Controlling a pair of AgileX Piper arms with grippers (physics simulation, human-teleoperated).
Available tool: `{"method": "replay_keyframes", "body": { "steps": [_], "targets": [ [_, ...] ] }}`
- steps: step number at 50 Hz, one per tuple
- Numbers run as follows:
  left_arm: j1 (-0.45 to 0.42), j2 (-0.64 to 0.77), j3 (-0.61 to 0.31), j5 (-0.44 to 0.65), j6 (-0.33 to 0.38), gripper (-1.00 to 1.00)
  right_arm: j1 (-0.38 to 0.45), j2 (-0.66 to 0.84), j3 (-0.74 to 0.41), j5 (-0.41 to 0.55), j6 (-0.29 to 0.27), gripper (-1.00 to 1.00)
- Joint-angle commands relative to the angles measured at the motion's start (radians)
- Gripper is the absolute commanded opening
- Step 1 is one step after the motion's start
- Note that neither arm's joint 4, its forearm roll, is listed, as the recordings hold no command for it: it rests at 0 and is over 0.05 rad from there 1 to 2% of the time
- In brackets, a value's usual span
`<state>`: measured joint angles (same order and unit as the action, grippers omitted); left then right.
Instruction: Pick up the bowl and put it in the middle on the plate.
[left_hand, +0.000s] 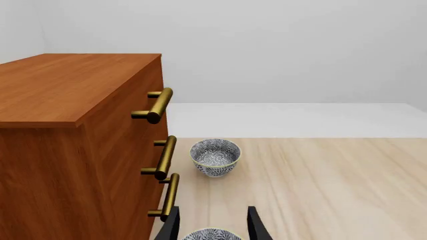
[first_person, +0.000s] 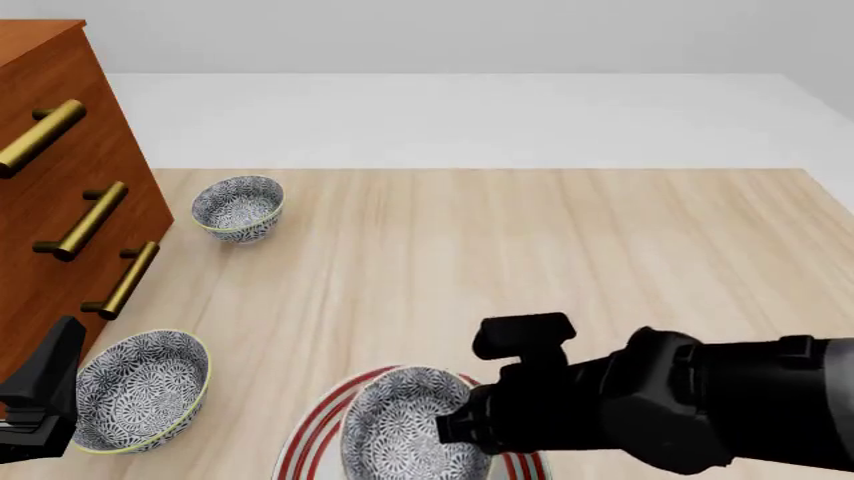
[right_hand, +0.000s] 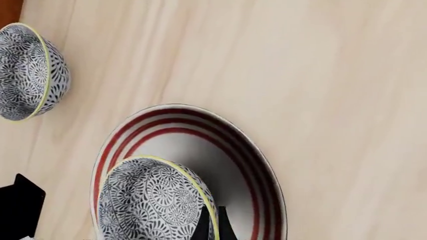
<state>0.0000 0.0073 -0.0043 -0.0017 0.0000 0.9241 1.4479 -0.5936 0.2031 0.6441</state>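
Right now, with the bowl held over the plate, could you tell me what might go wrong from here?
1. The right gripper pinches the bowl by one side of its rim only, so it may tip or slip on release.
2. The bowl sits toward one side of the plate, not clearly centred; letting go now could leave it off-middle.
3. The left gripper hovers open around another bowl near the plate; a careless retreat could knock it.
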Motion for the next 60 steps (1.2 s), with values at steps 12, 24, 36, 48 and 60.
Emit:
{"method": "replay_keyframes", "body": {
  "steps": [12,24,36,48,60],
  "targets": [
    [0.0,0.0,0.0,0.0,0.0,1.0,0.043,0.036,0.042,-0.066,0.05,-1.0],
    [0.0,0.0,0.0,0.0,0.0,1.0,0.042,0.061,0.053,-0.093,0.056,-1.0],
    [0.0,0.0,0.0,0.0,0.0,1.0,0.043,0.082,0.061,-0.117,0.062,-1.0],
    [0.0,0.0,0.0,0.0,0.0,1.0,0.016,0.069,0.047,-0.089,0.033,1.0],
    [0.0,0.0,0.0,0.0,0.0,1.0,0.006,0.025,0.039,-0.058,0.024,1.0]
  ]
}}
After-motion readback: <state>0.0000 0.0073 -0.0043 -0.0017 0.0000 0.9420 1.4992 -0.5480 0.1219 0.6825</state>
